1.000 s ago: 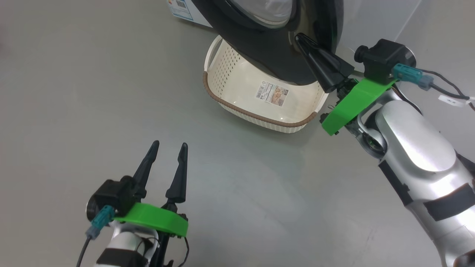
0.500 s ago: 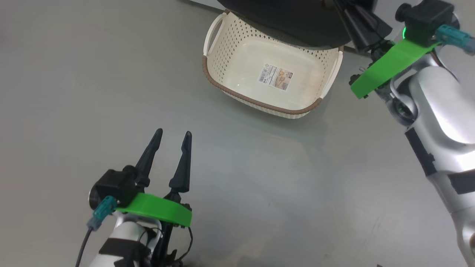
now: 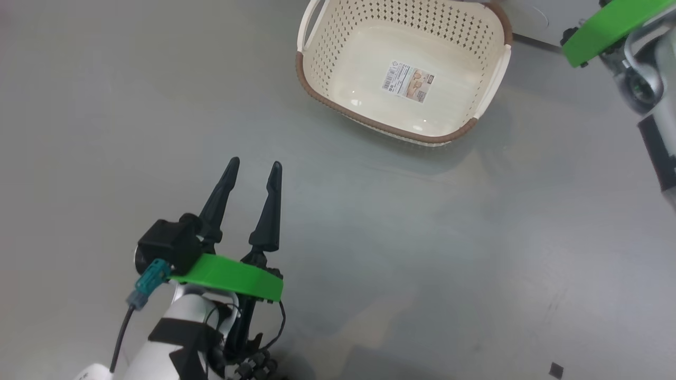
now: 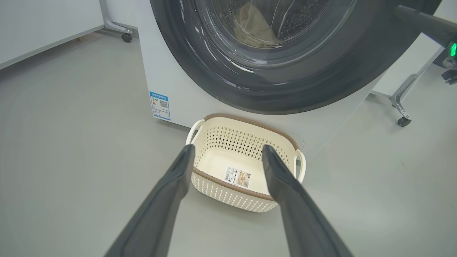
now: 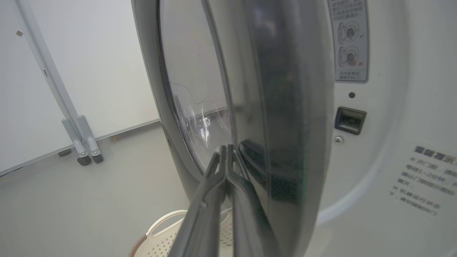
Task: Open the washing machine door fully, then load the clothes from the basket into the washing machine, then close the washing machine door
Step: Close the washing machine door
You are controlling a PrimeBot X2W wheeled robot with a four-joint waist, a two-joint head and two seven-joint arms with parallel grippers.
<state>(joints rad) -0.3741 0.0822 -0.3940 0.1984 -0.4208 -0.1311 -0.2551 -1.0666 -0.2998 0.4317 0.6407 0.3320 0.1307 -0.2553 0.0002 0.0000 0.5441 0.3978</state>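
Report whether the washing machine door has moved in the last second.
Yes. The washing machine door overhung the basket in the head view; now the whole basket shows, so it swung toward the washing machine.

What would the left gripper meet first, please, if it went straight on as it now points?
The left gripper would likely pass over the basket, framed between its open jaws in its wrist view, and meet the washing machine door behind. Depth is unclear.
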